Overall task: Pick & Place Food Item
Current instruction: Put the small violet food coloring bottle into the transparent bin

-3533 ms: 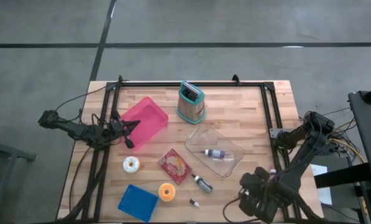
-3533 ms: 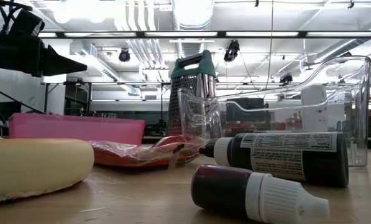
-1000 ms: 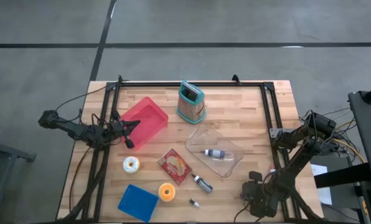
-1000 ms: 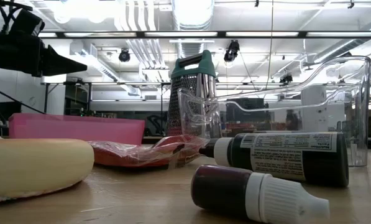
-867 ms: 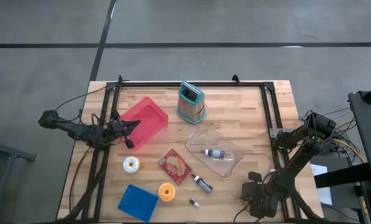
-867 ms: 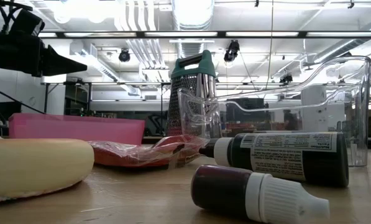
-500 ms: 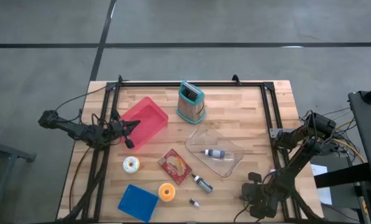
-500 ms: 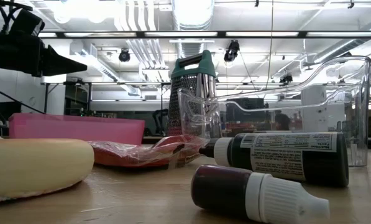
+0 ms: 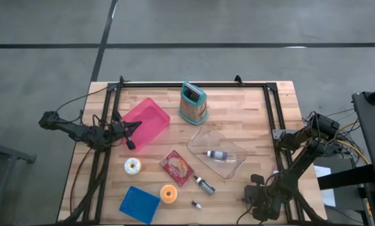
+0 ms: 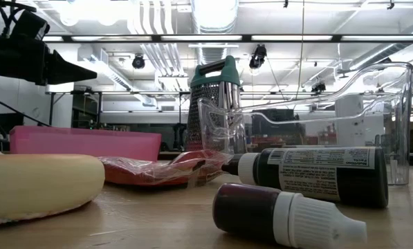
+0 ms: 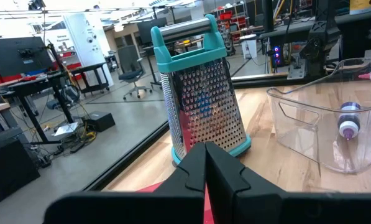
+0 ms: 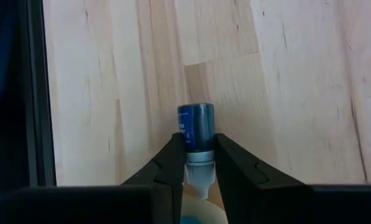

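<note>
A red wrapped food packet (image 9: 176, 167) lies flat at the table's middle, with a white doughnut (image 9: 132, 166) and an orange doughnut (image 9: 169, 194) to its left and near side. My right gripper (image 9: 255, 198) is at the table's near right corner, shut on a small blue bottle (image 12: 196, 127) with a white cap. My left gripper (image 9: 134, 129) is shut and empty at the left, above the near rim of the pink bin (image 9: 146, 122). Its closed fingers (image 11: 205, 163) point toward the grater (image 11: 201, 93). My right gripper pinches the blue bottle between its two fingers at the neck (image 12: 196, 154), where the blue body meets the white cap. The fingers lie along the bottle, its base pointing away from the wrist toward the wooden top. I cannot tell whether the base touches the table.
A teal-topped grater (image 9: 193, 102) stands at the far middle. A clear tray (image 9: 228, 164) holds a bottle (image 9: 217, 154). Two more small bottles (image 9: 205, 184) lie near the table's front, and a blue lid (image 9: 139, 204) lies at the near left. Black rails (image 9: 272, 119) frame the table.
</note>
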`<state>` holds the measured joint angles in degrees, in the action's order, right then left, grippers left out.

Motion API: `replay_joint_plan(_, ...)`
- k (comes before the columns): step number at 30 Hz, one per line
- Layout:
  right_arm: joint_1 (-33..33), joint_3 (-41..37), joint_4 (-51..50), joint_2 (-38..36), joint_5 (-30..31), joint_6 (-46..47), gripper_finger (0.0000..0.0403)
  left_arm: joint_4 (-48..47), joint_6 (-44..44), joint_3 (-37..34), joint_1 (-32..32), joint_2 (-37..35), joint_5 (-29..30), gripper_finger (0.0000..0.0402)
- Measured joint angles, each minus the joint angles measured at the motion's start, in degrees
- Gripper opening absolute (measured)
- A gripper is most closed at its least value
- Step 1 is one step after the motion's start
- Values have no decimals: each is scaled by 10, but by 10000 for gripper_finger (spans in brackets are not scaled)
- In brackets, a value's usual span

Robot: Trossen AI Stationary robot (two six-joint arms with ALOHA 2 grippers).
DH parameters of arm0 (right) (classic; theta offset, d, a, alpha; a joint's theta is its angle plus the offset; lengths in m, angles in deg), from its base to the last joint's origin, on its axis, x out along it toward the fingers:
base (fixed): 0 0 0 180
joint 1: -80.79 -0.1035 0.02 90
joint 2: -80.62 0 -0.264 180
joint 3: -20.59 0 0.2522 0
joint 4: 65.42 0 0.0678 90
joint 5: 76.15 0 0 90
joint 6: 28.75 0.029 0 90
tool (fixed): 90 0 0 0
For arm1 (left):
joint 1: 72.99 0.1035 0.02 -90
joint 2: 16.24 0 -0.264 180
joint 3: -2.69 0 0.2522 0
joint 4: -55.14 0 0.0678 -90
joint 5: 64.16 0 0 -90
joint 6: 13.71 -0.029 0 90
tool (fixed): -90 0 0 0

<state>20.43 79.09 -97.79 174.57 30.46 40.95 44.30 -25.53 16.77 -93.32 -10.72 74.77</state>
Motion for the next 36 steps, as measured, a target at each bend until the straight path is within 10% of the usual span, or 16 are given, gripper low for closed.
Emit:
replay_joint_plan(17, 1, 57, -25, -2, 107, -88, 68, 0, 0, 0, 0, 0, 0, 5)
replay_joint_plan(36, 72, 274, -385, -2, 288, -68, 68, 0, 0, 0, 0, 0, 0, 5)
